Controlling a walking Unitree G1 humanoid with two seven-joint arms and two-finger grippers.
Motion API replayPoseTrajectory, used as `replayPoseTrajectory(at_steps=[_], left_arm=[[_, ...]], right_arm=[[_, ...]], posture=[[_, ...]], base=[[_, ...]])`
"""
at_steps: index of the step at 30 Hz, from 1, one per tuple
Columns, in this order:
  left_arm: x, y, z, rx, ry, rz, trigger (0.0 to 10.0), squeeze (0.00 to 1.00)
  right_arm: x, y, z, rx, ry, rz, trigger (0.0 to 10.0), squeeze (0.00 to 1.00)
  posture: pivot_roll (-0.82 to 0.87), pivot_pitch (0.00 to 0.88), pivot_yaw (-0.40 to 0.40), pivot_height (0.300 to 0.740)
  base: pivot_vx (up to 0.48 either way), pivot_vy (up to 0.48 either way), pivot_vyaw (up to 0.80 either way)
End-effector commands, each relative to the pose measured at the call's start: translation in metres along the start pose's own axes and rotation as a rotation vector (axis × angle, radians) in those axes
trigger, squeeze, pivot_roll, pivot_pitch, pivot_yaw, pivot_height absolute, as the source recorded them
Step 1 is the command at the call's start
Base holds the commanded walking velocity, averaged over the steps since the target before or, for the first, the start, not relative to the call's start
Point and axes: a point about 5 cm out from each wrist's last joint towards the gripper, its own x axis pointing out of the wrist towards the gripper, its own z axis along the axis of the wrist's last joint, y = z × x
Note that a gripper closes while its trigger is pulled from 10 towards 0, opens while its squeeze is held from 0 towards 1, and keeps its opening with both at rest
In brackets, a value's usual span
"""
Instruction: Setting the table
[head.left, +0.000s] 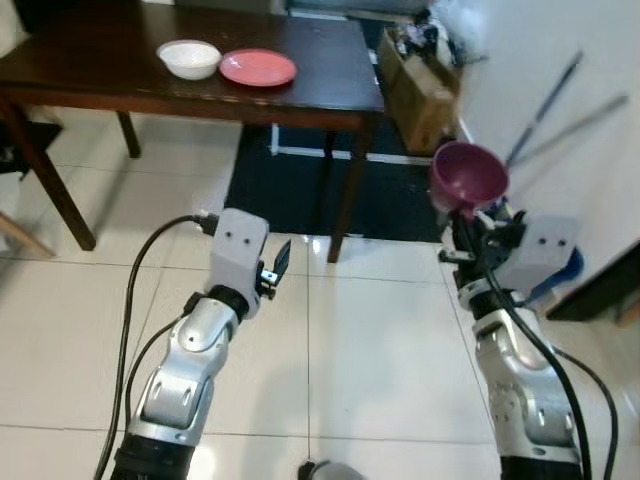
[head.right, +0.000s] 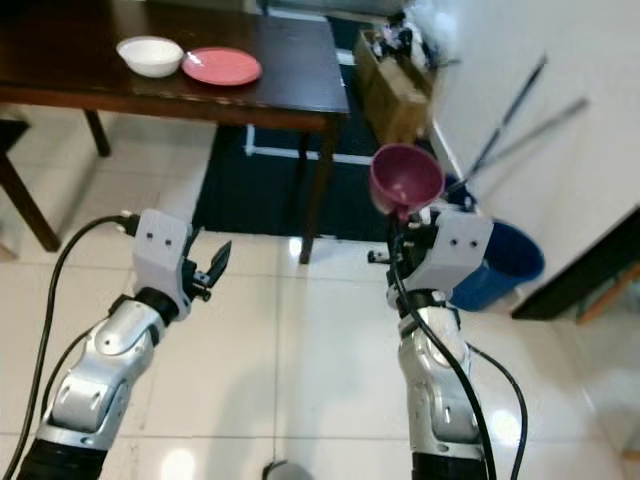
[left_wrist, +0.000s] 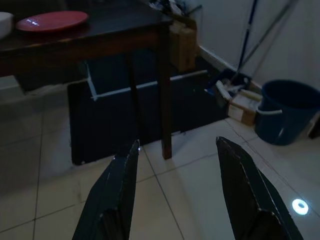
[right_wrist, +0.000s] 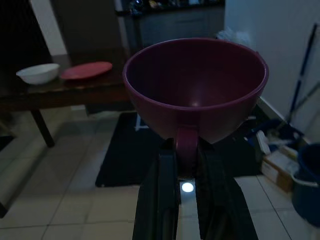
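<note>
Nearest the camera, the two silver arms reach out over a pale tiled floor (head.left: 330, 350), each trailing a black cable. The left gripper (left_wrist: 175, 165) is held high above the tiles with its two black fingers (left_wrist: 117, 185) spread wide apart and nothing between them; straight beyond its tips stands a leg of the dark wooden table (left_wrist: 150, 30), with a dark rug (head.left: 290, 190) under and behind it. The right gripper (right_wrist: 189, 165) is raised a little higher, and its jaws are pressed in on the handle of a maroon cup (right_wrist: 195, 85), which stands upright just above the fingertips with its open mouth up. Off to the outer side of the right gripper, near the white wall, sit a blue bucket (left_wrist: 290, 110), a small box beside it, and a pair of long mop or broom handles (head.left: 545, 110) leaning on the wall. Farther ahead of both grippers, on the tabletop, a red plate (head.left: 257, 68) lies flat with a white bowl (head.left: 189, 58) just beside it, well apart from the cup. Past the table's far corner, an open cardboard box (head.left: 420, 95) full of odds and ends rests on the floor by the wall.
</note>
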Motion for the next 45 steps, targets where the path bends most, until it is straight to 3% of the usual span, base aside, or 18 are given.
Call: replayPoseTrajectory(at_steps=[1,11,32,45], left_arm=[[0.001,-0.003,-0.003,0.006,0.006,-0.015,10.0,0.0],[0.003,-0.002,0.0,0.061,-0.04,0.014,10.0,0.0],[0.003,-0.009,0.001,0.065,-0.057,-0.023,10.0,0.0],[0.004,-0.009,0.0,0.065,-0.057,-0.032,10.0,0.0]], right_arm=[[-0.001,-0.002,-0.002,0.01,0.015,0.005,10.0,0.0],[-0.005,0.012,-0.005,0.063,0.039,0.1,10.0,0.0],[-0.005,0.002,-0.007,0.07,0.053,0.05,10.0,0.0],[-0.004,0.0,-0.006,0.063,0.05,0.039,10.0,0.0]], posture=[[-0.18,0.018,0.005,0.74],[-0.18,0.027,0.007,0.74],[-0.18,0.032,0.009,0.74],[-0.19,0.03,0.012,0.74]], base=[[0.0,0.0,-0.8],[0.307,0.0,0.0],[0.475,0.0,0.0],[0.447,0.0,-0.65]])
